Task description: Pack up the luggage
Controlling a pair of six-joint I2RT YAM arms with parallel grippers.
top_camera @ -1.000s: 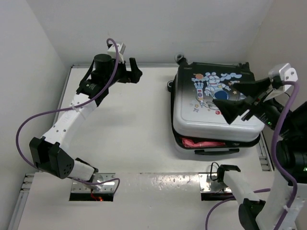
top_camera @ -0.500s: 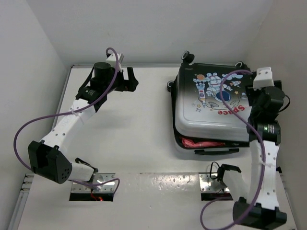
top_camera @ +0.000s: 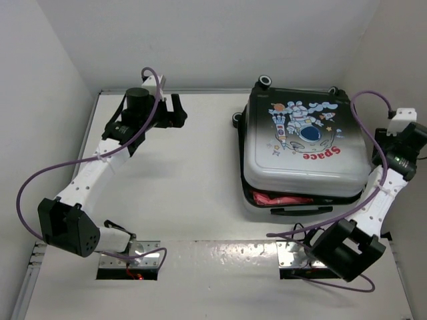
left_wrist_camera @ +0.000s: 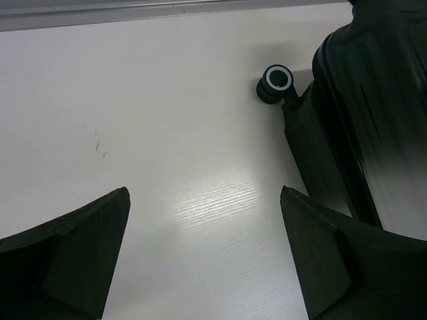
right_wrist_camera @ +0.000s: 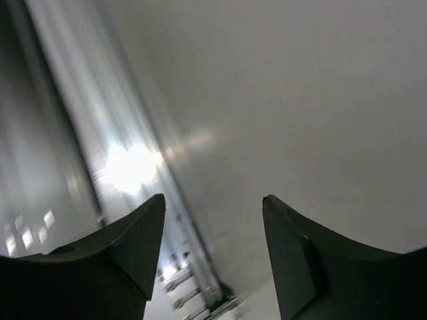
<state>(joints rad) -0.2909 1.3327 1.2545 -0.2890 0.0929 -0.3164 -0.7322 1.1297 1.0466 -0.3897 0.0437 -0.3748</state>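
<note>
One luggage [top_camera: 303,150] is lying flat on the white table [top_camera: 193,187], with its printed shell (a cartoon astronaut and red "Space" lettering) facing up. Its lid is resting low but not fully down. A gap is showing along the side of the luggage nearest the arm bases, and a pink-red cloth [top_camera: 280,198] is peeking out of it. A black wheel [left_wrist_camera: 276,79] with a pale hub is sticking out at the luggage's far left corner.

The left gripper [left_wrist_camera: 203,220] is hovering over bare table to the left of the luggage, near that wheel but not touching it. Its fingers are standing wide apart, with nothing between them but the tabletop.

The right gripper [right_wrist_camera: 213,213] is hanging just off the right side of the luggage and pointing away from it. Its wrist view is showing the pale wall [right_wrist_camera: 300,100], a shiny metal rail [right_wrist_camera: 127,167] and part of the luggage. Its fingers are also standing apart and gripping nothing. The overhead view is not making clear whether this arm is touching the luggage's right edge.
</note>
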